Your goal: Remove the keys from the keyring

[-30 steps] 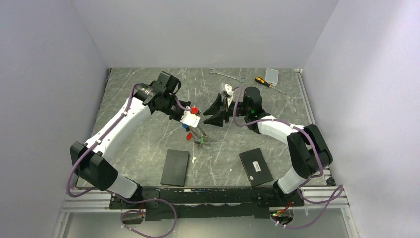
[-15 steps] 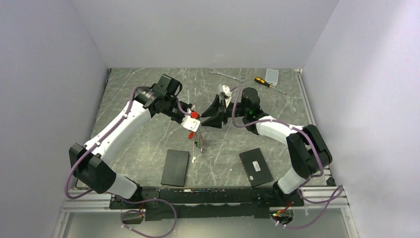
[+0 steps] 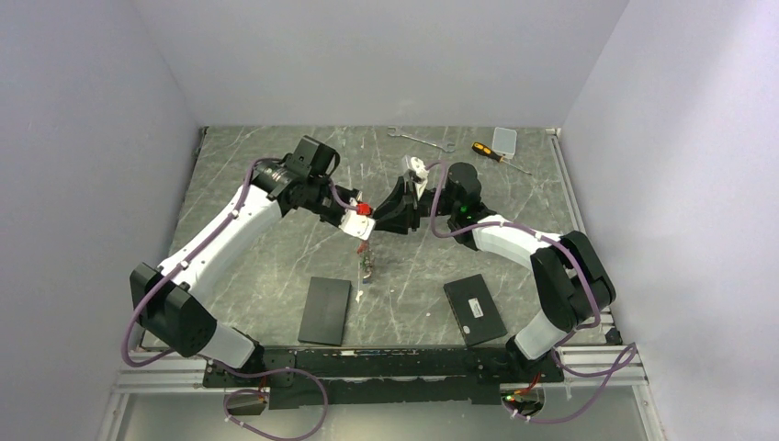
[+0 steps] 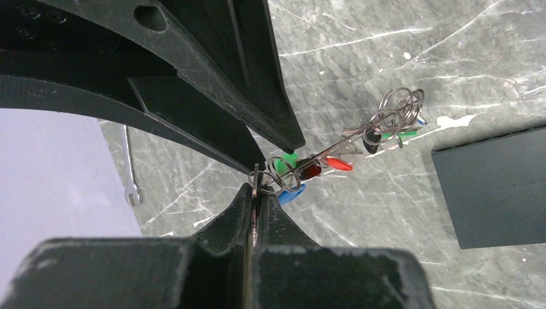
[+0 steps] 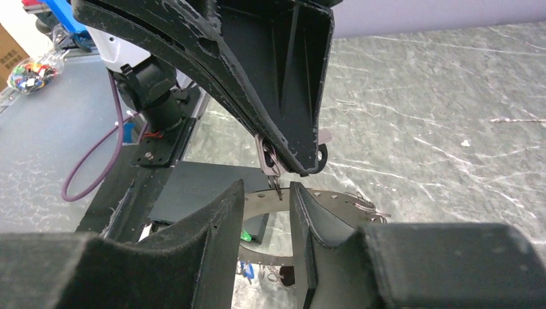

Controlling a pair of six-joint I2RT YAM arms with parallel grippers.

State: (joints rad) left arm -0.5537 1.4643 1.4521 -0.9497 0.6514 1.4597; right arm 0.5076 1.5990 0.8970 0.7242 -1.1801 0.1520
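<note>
Tabletop [image 3: 276,266] of grey marbled stone fills the middle of the overhead view, with pale walls on 3 sides. 2 white-and-black arms rise from the lower edge: the left arm [image 3: 225,230] reaches up toward the centre and the right arm [image 3: 514,241] bends in from the lower right, their heads meeting just above mid-frame. 2 flat black boxes lie in the lower middle, a plain box [image 3: 325,310] left of centre and a labelled box [image 3: 475,309] right of it. Along the top edge lie a silver wrench [image 3: 421,139], a yellow-and-black screwdriver [image 3: 491,153] and a small clear case [image 3: 504,140]. The left gripper [image 4: 255,188] has its jaws pressed together on the thin wire of the keyring [image 3: 366,257], which hangs below it above the table at the centre of the overhead view. The right gripper [image 5: 267,193] faces it with a narrow gap between its fingers [image 5: 219,222]; a thin bit of metal hangs in that gap, touching neither side as far as the wrist view shows. The keys [image 4: 338,164], tagged green, red and blue, bunch just past the left tips, with small wire loops [image 4: 399,109] toward the upper right.
</note>
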